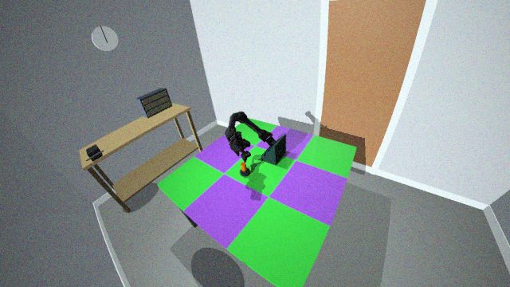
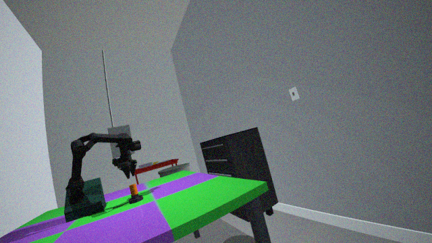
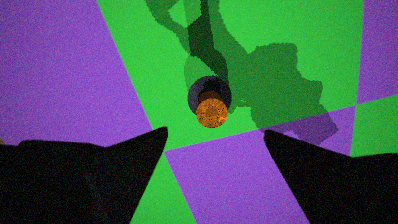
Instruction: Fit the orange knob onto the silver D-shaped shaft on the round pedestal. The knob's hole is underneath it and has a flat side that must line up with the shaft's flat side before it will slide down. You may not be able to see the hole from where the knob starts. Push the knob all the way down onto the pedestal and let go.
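The orange knob (image 1: 243,167) (image 2: 133,190) (image 3: 212,114) stands upright on the dark round pedestal (image 1: 245,173) (image 2: 136,200) (image 3: 194,96). No gap shows between them in the top and exterior views. The silver shaft is not visible; the knob covers its place. My gripper (image 1: 245,160) (image 2: 130,177) (image 3: 215,132) is open and empty. Its fingertips are above the knob, clear of it, with a gap to the knob's top in the exterior view. In the wrist view the knob's round top shows beyond the line between the two wide-apart fingertips. The hole underneath is hidden.
The pedestal stands on a green square of the green and purple checkered table (image 1: 295,247) (image 2: 216,192). A dark teal box-like block (image 1: 276,151) (image 2: 95,196) stands by the arm's base. A wooden shelf table (image 1: 135,129) and a dark drawer cabinet (image 2: 243,158) are beyond the table.
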`<state>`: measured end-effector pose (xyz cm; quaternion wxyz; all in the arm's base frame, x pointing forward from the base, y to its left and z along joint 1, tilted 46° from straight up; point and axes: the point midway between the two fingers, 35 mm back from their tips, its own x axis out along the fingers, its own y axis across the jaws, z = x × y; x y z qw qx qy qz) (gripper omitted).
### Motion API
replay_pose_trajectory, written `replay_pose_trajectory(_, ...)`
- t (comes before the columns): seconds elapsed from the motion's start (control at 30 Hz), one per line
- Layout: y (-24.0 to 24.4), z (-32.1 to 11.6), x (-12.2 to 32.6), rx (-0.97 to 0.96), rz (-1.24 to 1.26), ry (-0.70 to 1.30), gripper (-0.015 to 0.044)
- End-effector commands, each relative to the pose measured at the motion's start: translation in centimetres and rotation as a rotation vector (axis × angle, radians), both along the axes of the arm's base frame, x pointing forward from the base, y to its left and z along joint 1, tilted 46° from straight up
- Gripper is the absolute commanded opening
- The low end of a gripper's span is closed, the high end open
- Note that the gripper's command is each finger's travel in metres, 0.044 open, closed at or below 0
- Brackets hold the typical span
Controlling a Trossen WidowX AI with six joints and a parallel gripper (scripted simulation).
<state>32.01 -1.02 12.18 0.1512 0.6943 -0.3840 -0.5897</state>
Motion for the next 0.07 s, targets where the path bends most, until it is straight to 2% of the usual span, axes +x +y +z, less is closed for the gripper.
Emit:
replay_pose_trajectory(0.0,0.04,-0.06,0.03,0.001,-0.008,0.006,0.044)
replay_pose_trajectory(0.03,0.04,-0.06,0.03,0.001,-0.008,0.006,0.044)
